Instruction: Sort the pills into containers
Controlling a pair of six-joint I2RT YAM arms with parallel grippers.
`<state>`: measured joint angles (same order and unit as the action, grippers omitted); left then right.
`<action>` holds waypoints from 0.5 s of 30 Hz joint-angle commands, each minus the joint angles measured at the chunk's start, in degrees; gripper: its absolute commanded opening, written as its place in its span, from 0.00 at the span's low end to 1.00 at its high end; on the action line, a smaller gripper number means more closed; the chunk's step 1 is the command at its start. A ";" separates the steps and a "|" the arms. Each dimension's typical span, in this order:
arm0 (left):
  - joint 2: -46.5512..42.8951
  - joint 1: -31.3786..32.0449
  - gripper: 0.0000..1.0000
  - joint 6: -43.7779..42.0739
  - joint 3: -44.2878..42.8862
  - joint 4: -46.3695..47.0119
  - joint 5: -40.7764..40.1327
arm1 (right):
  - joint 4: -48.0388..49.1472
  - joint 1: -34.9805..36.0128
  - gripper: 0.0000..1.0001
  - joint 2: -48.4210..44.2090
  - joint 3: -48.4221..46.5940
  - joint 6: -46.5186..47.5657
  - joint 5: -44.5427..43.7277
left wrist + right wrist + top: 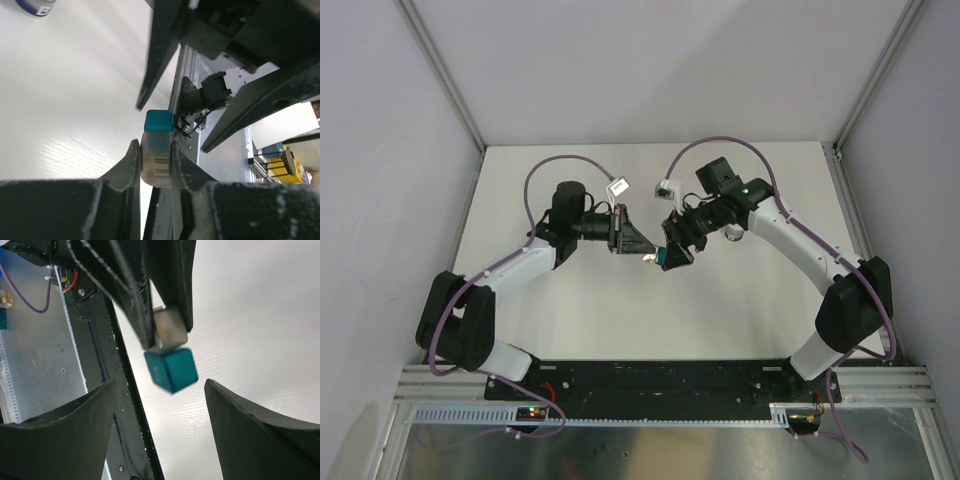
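2 robot arms meet above the middle of a white table (570,320), the left arm (520,265) reaching in from 9 o'clock and the right arm (800,240) from 3 o'clock in the overhead view. The left gripper (156,150) is clamped tight on the containers (670,259), a tiny joined pair of cube-shaped compartments, its 2 fingers (127,165) pressing opposite sides of the grey compartment (170,326). The teal compartment (172,370) sticks out past those fingertips, free of them. The right gripper (160,386) stands open with its 2 fingers (65,430) spread well apart, 1 at 7 o'clock and 1 at 5 o'clock in its own wrist view. The teal cube sits between them near the tips, with bare table showing on either side, and they touch nothing. In the left wrist view the same right fingers loom dark at 12 and 2 o'clock beyond the teal cube. A small white bottle (35,6) with blue print stands on the table at 11 o'clock in that view, well apart from the pair. The pair hangs over the table. A purple cable (555,165) loops off each arm toward 12 o'clock in the overhead view
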<state>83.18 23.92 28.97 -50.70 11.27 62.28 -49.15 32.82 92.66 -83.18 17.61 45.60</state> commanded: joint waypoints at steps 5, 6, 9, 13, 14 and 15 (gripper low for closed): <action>5.96 -3.28 0.00 -1.67 -3.63 1.21 -5.49 | 3.94 -4.73 0.78 -8.50 2.15 -1.65 -5.79; 7.23 -3.41 0.00 -1.52 -4.42 1.21 -6.24 | 4.44 -5.28 0.78 -9.49 2.93 -1.76 -6.45; 11.03 -3.52 0.00 -0.23 -6.26 1.17 -8.65 | 5.63 -6.48 0.78 -12.56 5.31 -1.56 -9.25; 16.78 -3.53 0.00 2.73 -8.67 2.88 -10.06 | 7.54 -8.90 0.78 -16.76 8.86 -1.13 -11.21; 18.35 -3.53 0.00 3.80 -9.18 4.07 -10.29 | 8.04 -9.61 0.78 -17.84 9.72 -1.11 -11.44; 19.57 -3.53 0.00 4.99 -9.69 4.93 -10.66 | 8.73 -10.23 0.78 -18.65 11.03 -1.01 -11.52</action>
<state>99.02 20.60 30.02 -57.23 11.97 54.00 -44.27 24.69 78.15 -75.13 16.49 36.62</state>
